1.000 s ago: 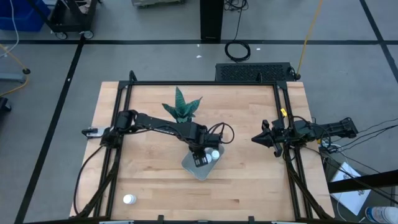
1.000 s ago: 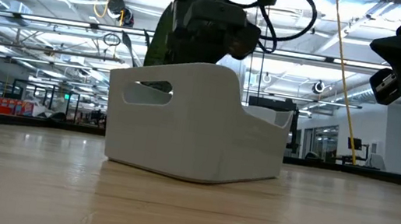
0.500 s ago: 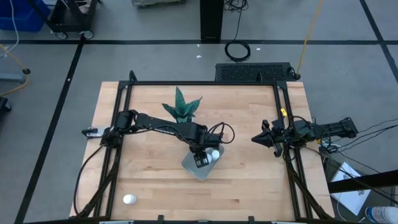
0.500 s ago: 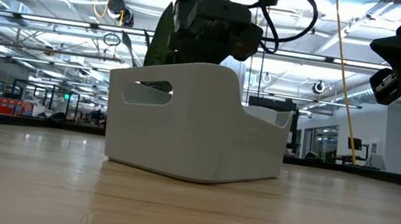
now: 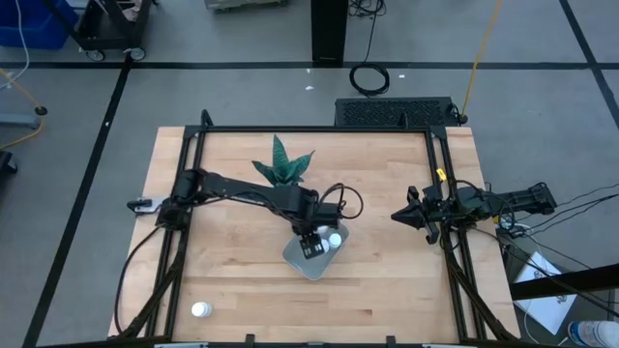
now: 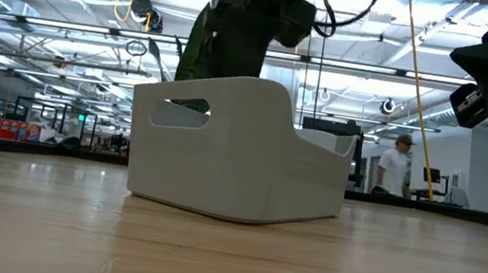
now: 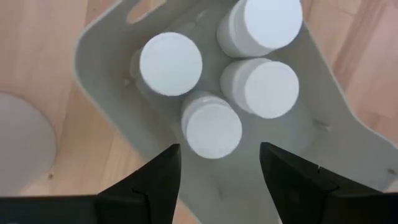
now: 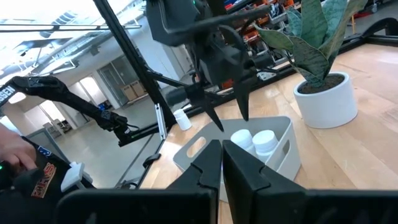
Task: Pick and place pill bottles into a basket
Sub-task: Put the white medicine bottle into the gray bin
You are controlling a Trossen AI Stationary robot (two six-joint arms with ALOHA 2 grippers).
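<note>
The pale basket (image 5: 293, 254) stands at the table's middle and also shows in the low view (image 6: 243, 146). Several white pill bottles (image 7: 171, 62) stand upright inside it on its floor. One more pill bottle (image 5: 201, 309) stands alone near the table's near left corner. My left gripper (image 7: 219, 158) hangs open and empty above the basket, fingers pointing down; the right wrist view (image 8: 227, 109) shows it clear of the bottles. My right gripper (image 8: 221, 155) is shut and empty, held above the table's right side (image 5: 398, 215).
A potted plant in a white pot (image 5: 280, 169) stands just beyond the basket toward the far edge. Black frame rails (image 5: 184, 222) run along the table's left and right sides. People (image 6: 397, 168) stand in the room behind the table.
My left gripper has gone up, away from the basket's rim, staying over the basket. The basket and the bottles have kept still.
</note>
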